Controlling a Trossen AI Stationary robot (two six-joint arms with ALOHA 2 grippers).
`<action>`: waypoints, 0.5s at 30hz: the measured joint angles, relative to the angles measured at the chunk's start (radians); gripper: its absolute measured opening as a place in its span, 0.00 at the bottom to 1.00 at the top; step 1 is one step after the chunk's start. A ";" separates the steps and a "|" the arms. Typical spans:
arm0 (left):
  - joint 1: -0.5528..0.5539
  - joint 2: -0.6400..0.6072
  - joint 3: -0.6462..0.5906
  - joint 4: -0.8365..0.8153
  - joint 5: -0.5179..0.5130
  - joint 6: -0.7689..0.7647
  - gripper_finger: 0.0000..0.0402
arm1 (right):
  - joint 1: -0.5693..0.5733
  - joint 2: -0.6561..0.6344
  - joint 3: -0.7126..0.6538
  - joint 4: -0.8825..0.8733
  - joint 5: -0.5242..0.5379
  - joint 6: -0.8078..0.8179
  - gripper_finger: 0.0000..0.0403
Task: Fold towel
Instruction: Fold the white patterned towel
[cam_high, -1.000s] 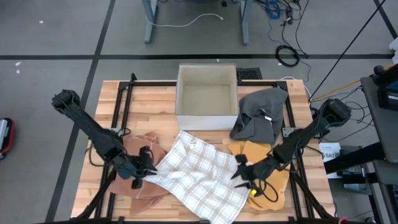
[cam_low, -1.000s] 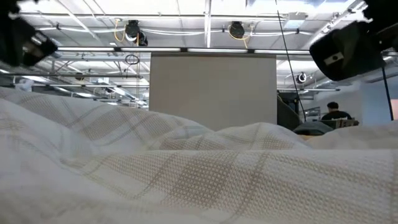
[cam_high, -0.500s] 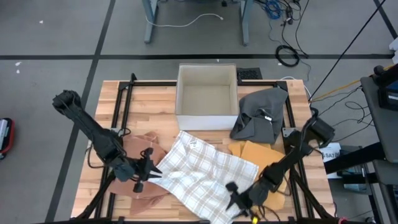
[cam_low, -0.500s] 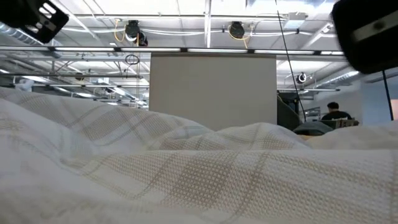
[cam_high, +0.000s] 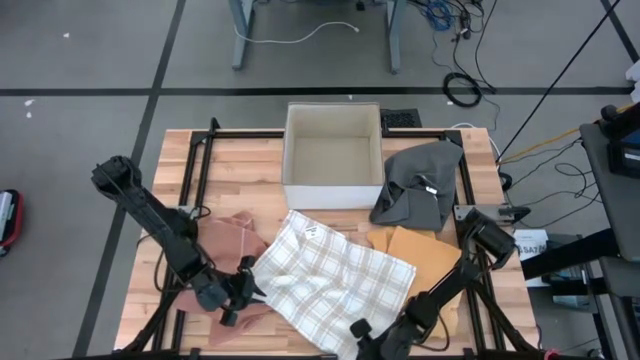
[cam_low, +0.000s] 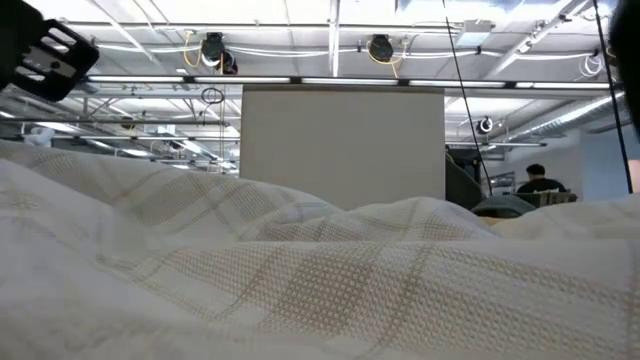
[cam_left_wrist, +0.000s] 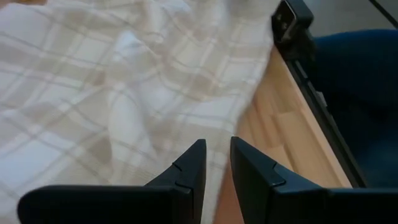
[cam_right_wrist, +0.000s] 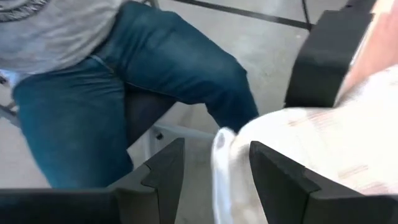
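Note:
The white checked towel (cam_high: 330, 285) lies spread and rumpled on the wooden table, and its near right corner (cam_right_wrist: 261, 134) reaches the table's front edge. In the low view the towel (cam_low: 320, 280) fills the foreground. My left gripper (cam_high: 243, 290) hangs at the towel's left edge, its fingers a narrow gap apart (cam_left_wrist: 216, 163) over the cloth, with nothing between them. My right gripper (cam_high: 358, 333) is at the near right corner and open (cam_right_wrist: 217, 149), one finger on each side of the towel's hanging edge (cam_right_wrist: 221, 152). I cannot tell whether it touches the cloth.
A white open box (cam_high: 333, 155) stands at the far middle. A grey cloth (cam_high: 420, 180), a mustard cloth (cam_high: 420, 250) and a pinkish cloth (cam_high: 225, 240) lie around the towel. Black frame rails (cam_high: 195, 170) border the table. A person in jeans (cam_right_wrist: 124, 81) sits past the front edge.
My right gripper has swung from the towel's right side toward the table's near edge and down, and now stands at the towel's near right corner. My left gripper has moved a little toward the near edge and down, along the towel's left edge.

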 joint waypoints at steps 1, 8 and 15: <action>-0.006 0.000 0.000 0.000 0.000 0.000 0.19 | -0.001 0.006 0.016 -0.021 0.009 0.000 0.42; -0.042 0.000 0.000 -0.015 0.000 0.038 0.19 | -0.006 0.015 0.075 -0.152 0.067 -0.001 0.34; -0.045 0.000 0.000 -0.087 0.000 0.053 0.19 | 0.002 0.015 0.079 -0.184 0.062 0.028 0.13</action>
